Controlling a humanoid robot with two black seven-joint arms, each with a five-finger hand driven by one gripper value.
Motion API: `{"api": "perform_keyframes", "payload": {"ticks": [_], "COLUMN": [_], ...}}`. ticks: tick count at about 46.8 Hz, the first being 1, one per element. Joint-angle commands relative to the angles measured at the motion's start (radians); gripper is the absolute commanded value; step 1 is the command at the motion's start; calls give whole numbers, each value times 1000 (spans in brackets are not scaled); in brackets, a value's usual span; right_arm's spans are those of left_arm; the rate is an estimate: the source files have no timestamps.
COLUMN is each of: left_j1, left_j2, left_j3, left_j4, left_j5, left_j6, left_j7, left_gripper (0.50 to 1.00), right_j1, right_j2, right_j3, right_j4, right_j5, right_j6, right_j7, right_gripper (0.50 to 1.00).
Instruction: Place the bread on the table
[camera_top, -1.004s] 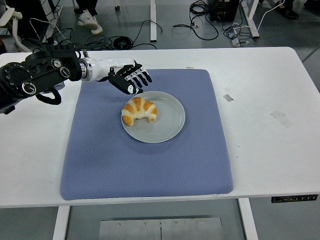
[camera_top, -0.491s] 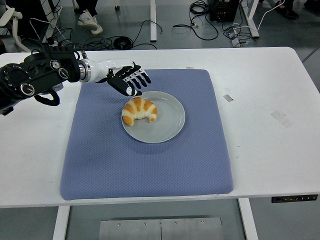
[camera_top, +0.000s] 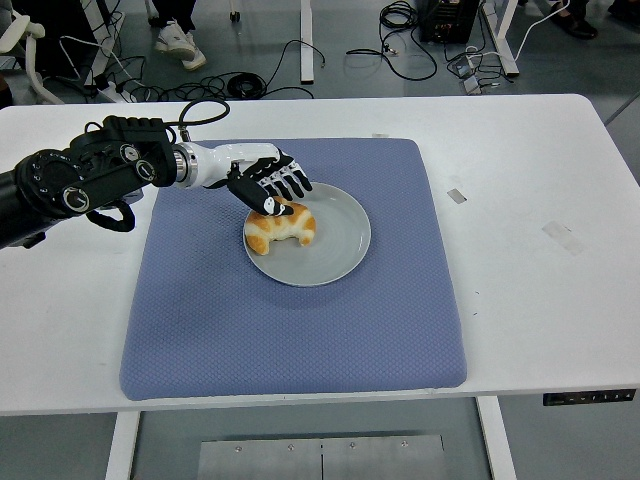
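A golden croissant (camera_top: 281, 228) lies on the left part of a grey round plate (camera_top: 335, 240), which sits on a blue mat (camera_top: 300, 330). My left hand (camera_top: 272, 188) reaches in from the left and hovers right over the croissant's top edge, fingers spread and open, partly covering the bread. Whether the fingertips touch the croissant is unclear. The right arm does not show.
The white table (camera_top: 540, 200) extends around the mat, with small tape marks (camera_top: 456, 195) to the right. Cables and a person's shoes (camera_top: 178, 42) lie on the floor beyond the far edge.
My left hand has moved right and down toward me, from beside the plate's far-left rim to directly over the croissant. The croissant and plate have not moved.
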Motion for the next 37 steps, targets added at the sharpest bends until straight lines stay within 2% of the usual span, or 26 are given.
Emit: {"api": "perform_keyframes", "payload": {"ticks": [1, 7, 10, 37], "left_j1": [-2, -2, -2, 11], "left_j2": [1, 3, 4, -2], "left_j3": [0, -2, -3, 0], "left_j4": [-1, 1, -1, -10], "left_j5": [0, -2, -2, -2], "left_j6": [0, 0, 0, -5], "left_j7": [0, -2, -2, -2], "left_gripper": [755, 828, 845, 851], "right_j1": [0, 0, 0, 0], "right_j2": [0, 0, 0, 0], "right_j3": [0, 0, 0, 0], "right_j4": [-1, -1, -1, -1], "right_j5": [0, 0, 0, 0], "right_j6": [0, 0, 0, 0], "right_j7": [0, 0, 0, 0], "right_gripper": [1000, 1000, 1000, 1000]}}
